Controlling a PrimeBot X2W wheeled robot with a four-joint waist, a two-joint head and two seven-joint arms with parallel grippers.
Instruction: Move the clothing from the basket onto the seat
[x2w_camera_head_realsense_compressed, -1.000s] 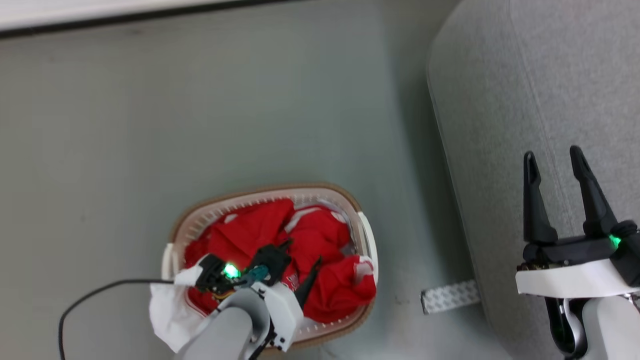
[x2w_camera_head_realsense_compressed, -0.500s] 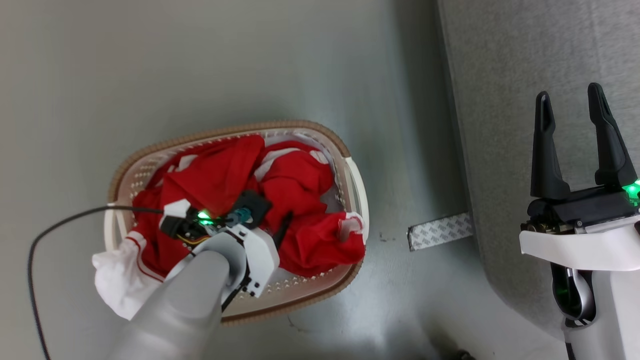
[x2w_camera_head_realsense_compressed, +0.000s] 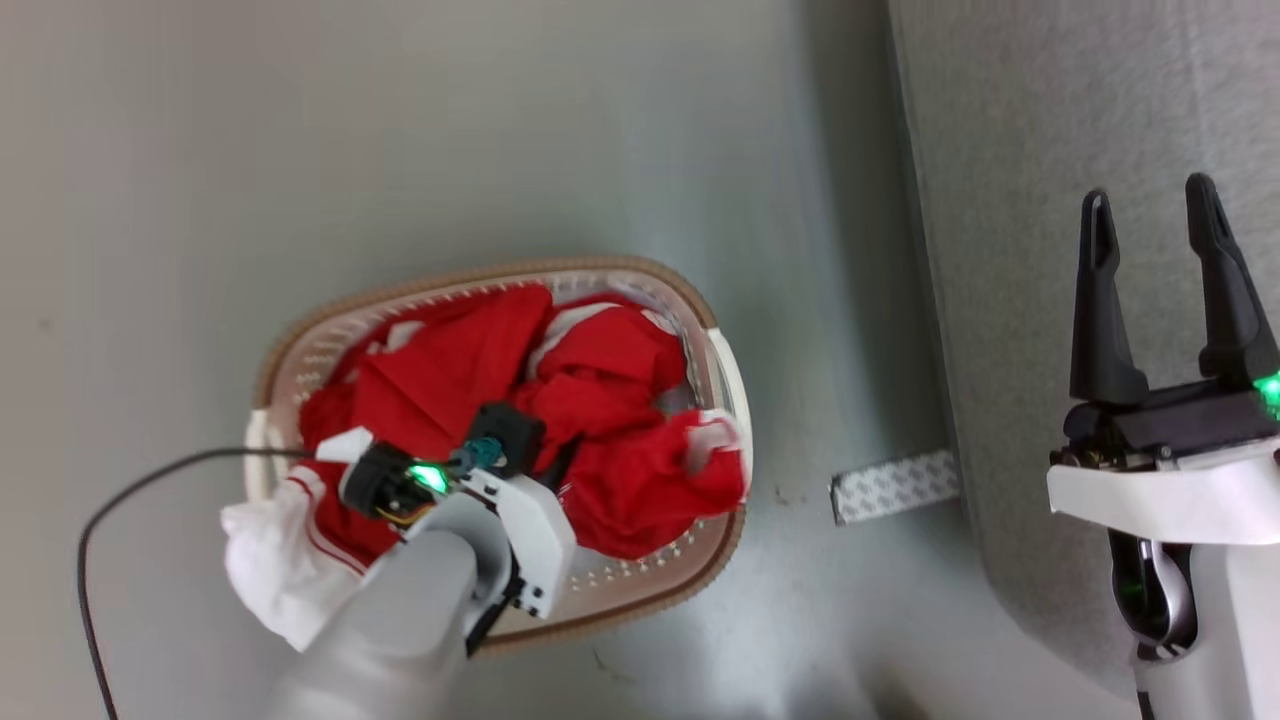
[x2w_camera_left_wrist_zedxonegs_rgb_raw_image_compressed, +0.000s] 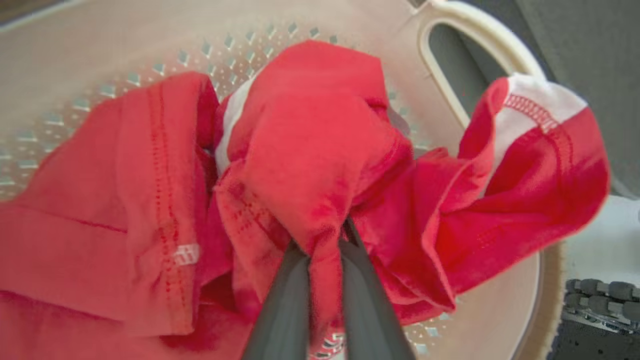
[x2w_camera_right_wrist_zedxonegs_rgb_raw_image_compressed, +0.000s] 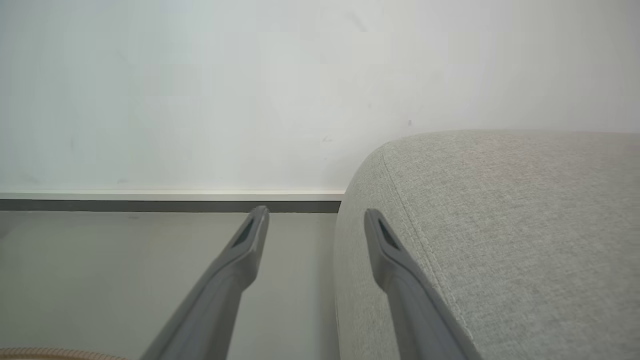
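The basket stands on the floor, heaped with red clothing; a white piece hangs over its near-left rim. My left gripper reaches down into the heap. In the left wrist view its fingers are shut on a fold of red clothing, with the basket's perforated wall behind. My right gripper is open and holds nothing, above the edge of the grey seat. The right wrist view shows that gripper beside the seat's rounded corner.
A black cable runs across the floor to the left arm. A strip of patterned tape lies on the floor between basket and seat. A white wall with a dark baseboard stands beyond the seat.
The head camera has shifted, so the whole picture moved. My left gripper's fingers, apart over the heap before, have shut on red cloth. The right gripper stays open.
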